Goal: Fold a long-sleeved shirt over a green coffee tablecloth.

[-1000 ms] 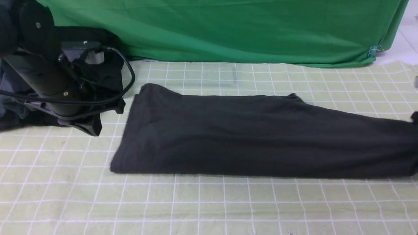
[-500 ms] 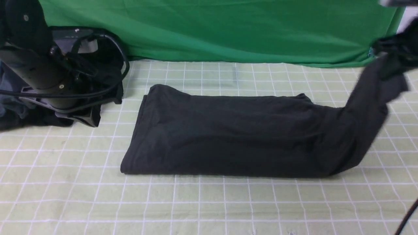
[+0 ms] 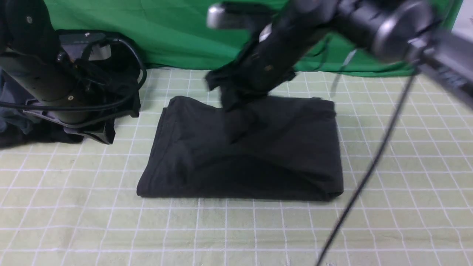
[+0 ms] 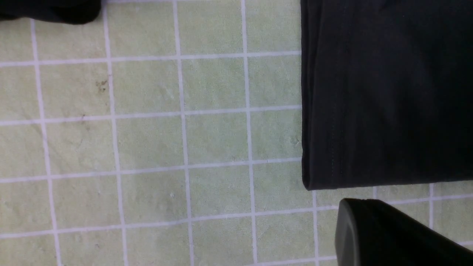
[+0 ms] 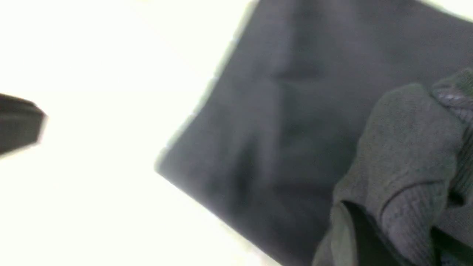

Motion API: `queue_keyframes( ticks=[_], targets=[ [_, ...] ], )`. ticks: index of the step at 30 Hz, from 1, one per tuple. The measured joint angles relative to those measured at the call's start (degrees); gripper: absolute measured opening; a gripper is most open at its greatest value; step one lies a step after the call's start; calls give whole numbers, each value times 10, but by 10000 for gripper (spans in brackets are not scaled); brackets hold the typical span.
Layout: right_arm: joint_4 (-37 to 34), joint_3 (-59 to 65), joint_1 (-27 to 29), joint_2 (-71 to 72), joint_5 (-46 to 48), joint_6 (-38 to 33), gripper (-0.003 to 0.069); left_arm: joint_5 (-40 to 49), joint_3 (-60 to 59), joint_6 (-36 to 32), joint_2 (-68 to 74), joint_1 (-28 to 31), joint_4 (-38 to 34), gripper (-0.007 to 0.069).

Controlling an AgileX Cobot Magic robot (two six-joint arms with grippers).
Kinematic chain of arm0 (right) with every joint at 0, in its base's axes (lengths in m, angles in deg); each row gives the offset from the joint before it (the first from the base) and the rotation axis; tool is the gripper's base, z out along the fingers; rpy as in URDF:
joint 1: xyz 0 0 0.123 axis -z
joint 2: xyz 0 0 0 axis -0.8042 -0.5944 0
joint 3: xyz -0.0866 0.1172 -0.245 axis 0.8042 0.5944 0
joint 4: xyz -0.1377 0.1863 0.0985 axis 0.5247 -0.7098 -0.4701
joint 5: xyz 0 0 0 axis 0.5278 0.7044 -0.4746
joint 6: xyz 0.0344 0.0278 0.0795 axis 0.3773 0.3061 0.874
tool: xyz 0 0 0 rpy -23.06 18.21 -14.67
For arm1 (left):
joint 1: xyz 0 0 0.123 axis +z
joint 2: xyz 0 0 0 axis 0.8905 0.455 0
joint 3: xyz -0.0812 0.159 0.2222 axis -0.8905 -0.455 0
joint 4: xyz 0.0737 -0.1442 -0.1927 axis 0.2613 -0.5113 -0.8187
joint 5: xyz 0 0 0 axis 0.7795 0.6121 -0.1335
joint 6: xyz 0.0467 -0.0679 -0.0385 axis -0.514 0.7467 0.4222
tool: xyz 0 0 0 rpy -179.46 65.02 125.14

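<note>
Swung in from the worktop's right edge, clamped in the right end effector [image 3: 229, 94]: long-sleeved shirt [image 3: 258, 162] end.
Lay it flush on the left hem, mid-worktop on the green coffee tablecloth [image 3: 236, 229]; release late. Left end effector [image 3: 98, 138]: shut, empty.

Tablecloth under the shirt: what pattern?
Pale yellow-green tablecloth with white grid; left wrist view shows best.

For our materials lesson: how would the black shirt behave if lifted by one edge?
Probably floppy: the shirt drapes limply from the right tool. Likely light, since one pinch holds up its end. Unlikely to roll: it lies flat on the tablecloth.
</note>
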Motion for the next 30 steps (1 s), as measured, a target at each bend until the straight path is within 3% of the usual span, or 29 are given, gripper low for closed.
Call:
queue_keyframes(
  ticks=[10, 13, 17, 18, 20, 22, 25, 26, 29, 30],
  targets=[
    [-30, -88, -51, -122, -70, 28, 38, 0, 0, 0, 0, 0, 0, -4],
    [-38, -89, -57, -139, -105, 42, 139, 0, 0, 1, 0, 0, 0, -4],
    [-49, -91, -59, -140, -120, 46, 377, 0, 0, 1, 0, 0, 2, -4],
    [-49, -91, -59, -139, -120, 46, 388, 0, 0, 1, 0, 0, 2, -4],
    [-49, -97, -55, -126, -95, 21, 505, 0, 0, 1, 0, 0, 2, -4],
    [-33, -111, -45, -103, -44, -24, 531, 0, 0, 1, 0, 0, 2, -4],
    [5, -129, -29, -78, 12, -47, 507, 0, 0, 1, 0, 0, -3, -4],
    [54, -140, -11, -58, 65, -62, 436, -6, 0, -2, 0, 0, -15, -4],
    [113, -126, 28, -8, 102, -73, 192, -37, -1, -12, 3, 0, -34, 3],
    [119, -121, 31, -5, 104, -73, 157, -40, -1, -13, 4, 0, -36, 3]
  ],
)
